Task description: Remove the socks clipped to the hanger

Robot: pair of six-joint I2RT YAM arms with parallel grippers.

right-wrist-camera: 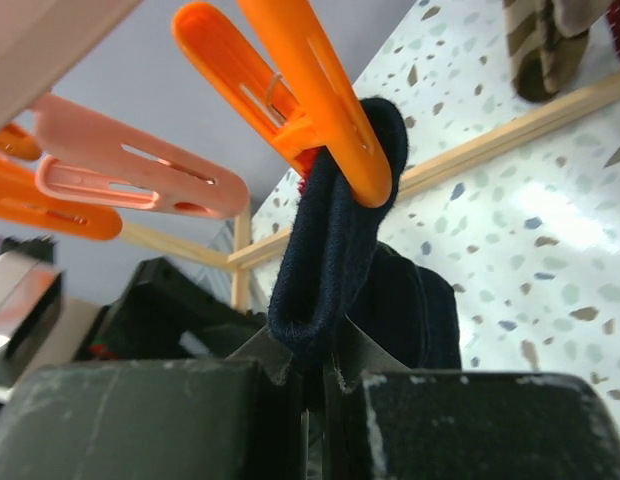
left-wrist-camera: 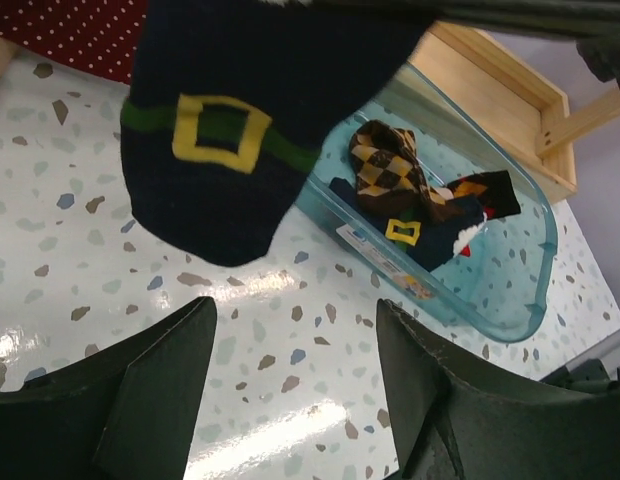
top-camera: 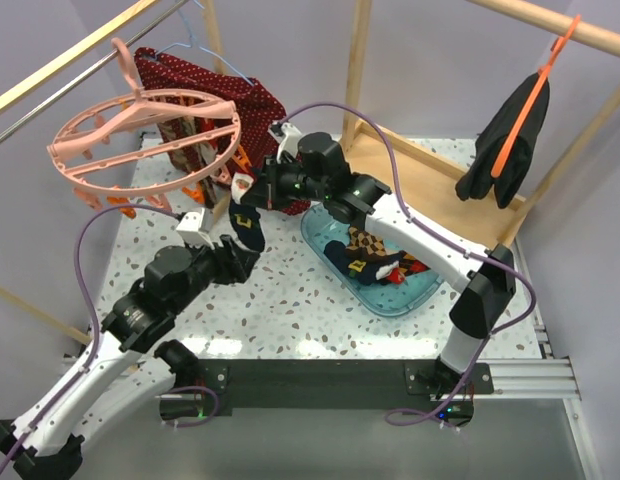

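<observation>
Socks (top-camera: 375, 262) are partly removed: several are deposited in the bin (top-camera: 422, 296) toward the right edge of the worktop (top-camera: 290, 300), while one navy sock (right-wrist-camera: 330, 250), clenched by the right tool (right-wrist-camera: 315, 372), is retained by the orange clip (right-wrist-camera: 320, 100) of the hanger (top-camera: 140, 140) above the far-left corner, and the left tool (left-wrist-camera: 295, 310) is released beneath.

Overhead camera looks down on the sock (top-camera: 248, 228); left wrist camera faces it closely; right wrist camera looks at it from the side.

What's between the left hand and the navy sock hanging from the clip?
Nothing. In the left wrist view the left hand is open just short of the navy sock, and only speckled tabletop shows through the gap.
</observation>
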